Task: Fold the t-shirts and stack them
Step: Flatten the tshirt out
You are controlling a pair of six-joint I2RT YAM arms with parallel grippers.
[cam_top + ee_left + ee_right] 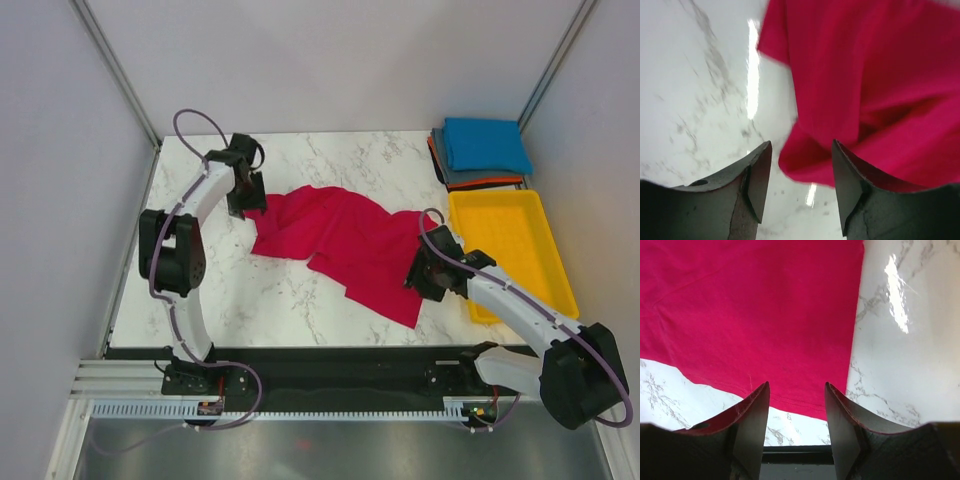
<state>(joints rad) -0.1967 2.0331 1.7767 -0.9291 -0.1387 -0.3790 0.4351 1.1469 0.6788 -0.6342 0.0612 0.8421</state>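
**Left arm.** The left hand (244, 198) is positioned over the far left part of the marble surface (262, 300). It sits at the left end of the crimson-red t-shirt (340, 240). In the left wrist view, the left hand (801, 146) is released, with both fingers (756, 175) spread apart. A rounded fold of the crimson-red t-shirt (865, 75) lies in the gap between them. Contact between fingers and cloth cannot be determined from this view.

**Garment.** The crimson-red t-shirt lies unfolded and rumpled. It runs diagonally across the middle of the surface, from the far left part toward the near right part. Long creases run along its length. One corner points toward the near edge.

**Right arm.** The right hand (420, 274) is positioned at the right end of the shirt, toward the near right part of the surface. In the right wrist view, the right hand (796, 386) is released, with both fingers (752, 415) spread apart. The hem and one side edge of the crimson-red t-shirt (750, 305) lie flat on the marble beyond the fingertips. Nothing is grasped.

**Far right corner.** A stack of folded shirts occupies this corner. The bright blue t-shirt (487, 143) is on top. The dark grey t-shirt (468, 180) lies beneath it. The orange t-shirt (506, 183) shows only as a thin edge at the bottom.

**Right edge.** A yellow tray (505, 245) lies along this edge, just beside the stack on its near side.
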